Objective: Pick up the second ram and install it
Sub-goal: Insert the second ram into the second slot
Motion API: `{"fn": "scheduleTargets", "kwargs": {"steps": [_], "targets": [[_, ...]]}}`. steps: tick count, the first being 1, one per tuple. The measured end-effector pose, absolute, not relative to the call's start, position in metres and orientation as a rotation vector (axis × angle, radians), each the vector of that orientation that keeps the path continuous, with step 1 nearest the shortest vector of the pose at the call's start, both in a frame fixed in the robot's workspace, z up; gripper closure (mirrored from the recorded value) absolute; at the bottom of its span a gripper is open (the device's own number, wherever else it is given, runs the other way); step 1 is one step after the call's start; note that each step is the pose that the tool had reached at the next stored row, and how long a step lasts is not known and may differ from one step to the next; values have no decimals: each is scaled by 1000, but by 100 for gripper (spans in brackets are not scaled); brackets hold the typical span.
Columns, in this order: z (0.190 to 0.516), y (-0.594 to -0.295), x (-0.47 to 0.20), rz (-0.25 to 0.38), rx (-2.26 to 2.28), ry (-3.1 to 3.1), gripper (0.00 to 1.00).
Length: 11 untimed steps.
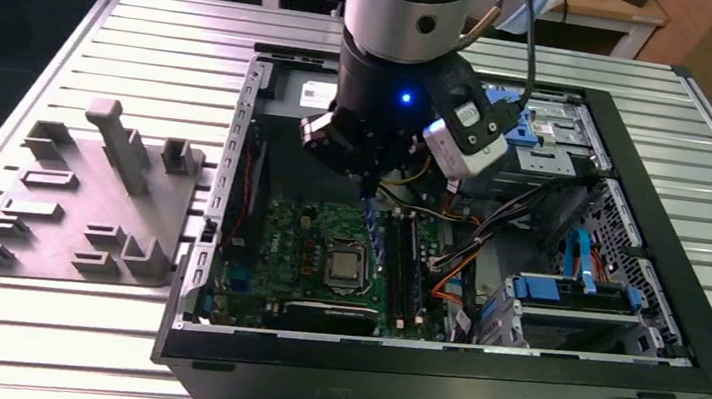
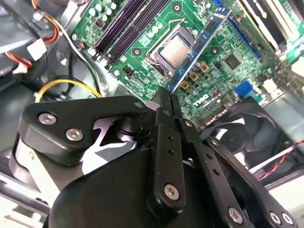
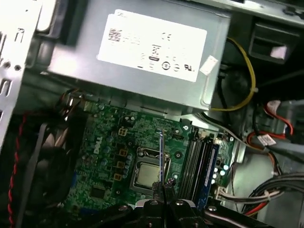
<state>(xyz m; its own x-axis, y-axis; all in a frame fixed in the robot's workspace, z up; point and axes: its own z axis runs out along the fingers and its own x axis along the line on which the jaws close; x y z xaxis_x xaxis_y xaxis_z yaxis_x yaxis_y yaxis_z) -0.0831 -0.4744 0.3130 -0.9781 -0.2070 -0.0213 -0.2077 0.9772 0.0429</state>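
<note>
Pointing straight down above the green motherboard (image 1: 282,236), the arm's gripper (image 1: 368,191) clamps the second ram (image 2: 205,43), a thin blue-green stick held edge-down.

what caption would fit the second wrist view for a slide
Gripper clamped on the second ram, holding it over the green motherboard inside the open computer case.
</note>
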Motion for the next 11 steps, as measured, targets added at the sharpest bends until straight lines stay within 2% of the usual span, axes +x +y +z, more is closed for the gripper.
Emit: {"fn": "scheduleTargets", "kwargs": {"steps": [11], "targets": [[310,-474,-83,67,-15,3120,87]]}}
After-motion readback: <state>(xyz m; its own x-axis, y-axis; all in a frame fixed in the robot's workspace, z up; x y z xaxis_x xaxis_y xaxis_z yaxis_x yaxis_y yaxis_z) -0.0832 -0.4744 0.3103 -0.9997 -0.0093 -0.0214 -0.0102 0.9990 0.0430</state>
